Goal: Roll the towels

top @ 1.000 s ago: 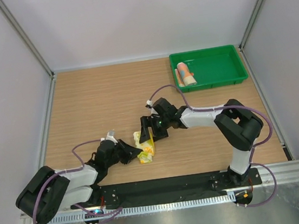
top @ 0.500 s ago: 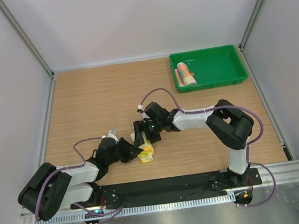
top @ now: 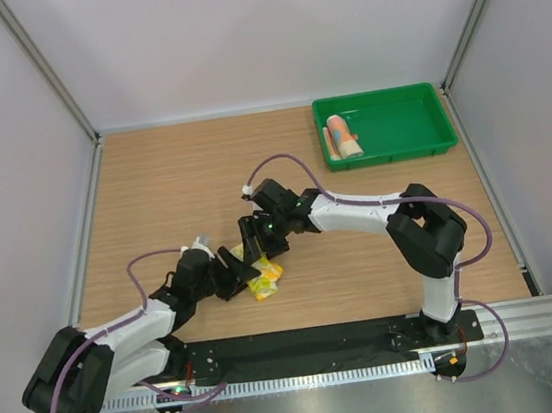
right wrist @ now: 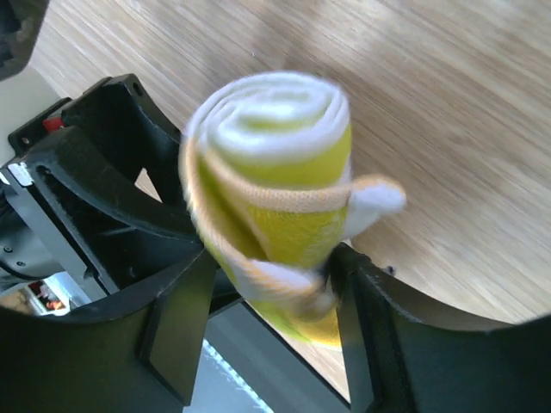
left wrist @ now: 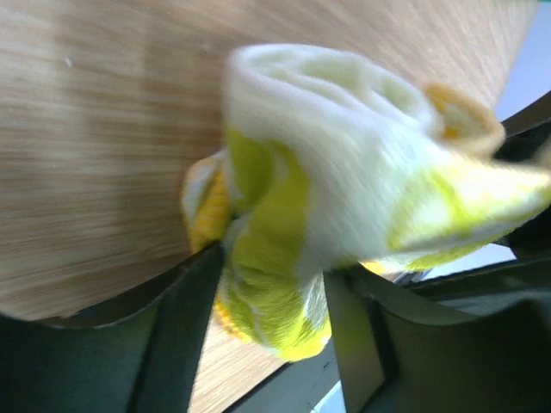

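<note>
The yellow towel (top: 264, 276), rolled into a short roll with white-green pattern, lies at the table's near middle. My left gripper (top: 238, 271) comes at it from the left; in the left wrist view the yellow towel (left wrist: 284, 224) sits between its spread fingers (left wrist: 185, 327), and that gripper (left wrist: 271, 288) is open. From the far side my right gripper (top: 254, 248) reaches down, and in the right wrist view it (right wrist: 271, 280) is open around the roll (right wrist: 275, 189), a finger on each side. The other towel (top: 345, 137), a blue and orange-pink roll, lies in the green tray (top: 402, 128).
The green tray stands at the table's far right corner. White walls and metal frame rails (top: 49, 78) bound the wooden table (top: 173, 189). A black base plate (top: 303, 346) runs along the near edge under both arms.
The right arm has swung left and its jaws have narrowed round the roll. The left gripper's jaws have widened. The roll has shifted slightly left.
</note>
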Robot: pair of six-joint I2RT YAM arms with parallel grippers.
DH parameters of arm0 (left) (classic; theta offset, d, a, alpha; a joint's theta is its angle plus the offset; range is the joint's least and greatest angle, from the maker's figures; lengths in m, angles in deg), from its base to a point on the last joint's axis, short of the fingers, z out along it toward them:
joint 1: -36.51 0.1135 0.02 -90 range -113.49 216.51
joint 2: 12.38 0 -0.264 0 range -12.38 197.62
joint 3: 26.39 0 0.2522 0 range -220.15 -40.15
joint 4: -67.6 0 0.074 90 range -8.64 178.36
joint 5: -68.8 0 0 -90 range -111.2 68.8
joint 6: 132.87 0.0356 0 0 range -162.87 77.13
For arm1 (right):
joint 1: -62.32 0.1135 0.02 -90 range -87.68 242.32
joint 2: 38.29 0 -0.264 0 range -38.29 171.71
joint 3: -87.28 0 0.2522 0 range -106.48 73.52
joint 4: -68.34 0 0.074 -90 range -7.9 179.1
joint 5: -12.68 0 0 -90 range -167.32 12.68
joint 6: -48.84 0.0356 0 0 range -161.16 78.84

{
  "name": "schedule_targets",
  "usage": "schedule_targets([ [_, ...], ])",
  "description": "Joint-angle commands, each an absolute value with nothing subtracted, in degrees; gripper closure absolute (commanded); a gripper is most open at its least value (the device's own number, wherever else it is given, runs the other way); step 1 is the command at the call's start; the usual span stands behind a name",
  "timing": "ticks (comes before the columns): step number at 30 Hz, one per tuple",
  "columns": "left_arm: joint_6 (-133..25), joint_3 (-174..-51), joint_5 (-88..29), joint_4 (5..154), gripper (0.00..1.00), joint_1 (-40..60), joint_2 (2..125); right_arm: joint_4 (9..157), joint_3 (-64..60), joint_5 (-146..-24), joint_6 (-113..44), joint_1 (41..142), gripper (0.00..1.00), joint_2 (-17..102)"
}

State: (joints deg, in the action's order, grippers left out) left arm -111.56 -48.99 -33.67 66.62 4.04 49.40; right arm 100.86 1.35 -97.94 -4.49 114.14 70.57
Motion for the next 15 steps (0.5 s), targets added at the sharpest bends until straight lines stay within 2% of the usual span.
schedule_targets([
  [1,-101.0,-51.7,-34.7,77.3,0.34,2.1,47.0,103.6,2.9,-84.3,-6.0,118.8,0.36,78.3],
  [5,-99.4,-53.5,-33.8,84.9,0.30,2.1,42.4,105.9,1.8,-82.8,-7.5,118.8,0.22,77.6],
  [6,-98.8,-53.9,-33.3,86.2,0.30,2.1,41.5,106.7,1.5,-80.9,-7.7,118.7,0.16,77.2],
  [9,-98.2,-54.5,-31.7,89.4,0.31,2.1,39.0,110.0,-0.4,-77.6,-8.5,118.1,0.10,75.6],
  [15,-98.4,-55.3,-31.4,91.5,0.32,2.1,36.2,113.6,-1.5,-74.9,-7.9,115.6,0.07,70.2],
])
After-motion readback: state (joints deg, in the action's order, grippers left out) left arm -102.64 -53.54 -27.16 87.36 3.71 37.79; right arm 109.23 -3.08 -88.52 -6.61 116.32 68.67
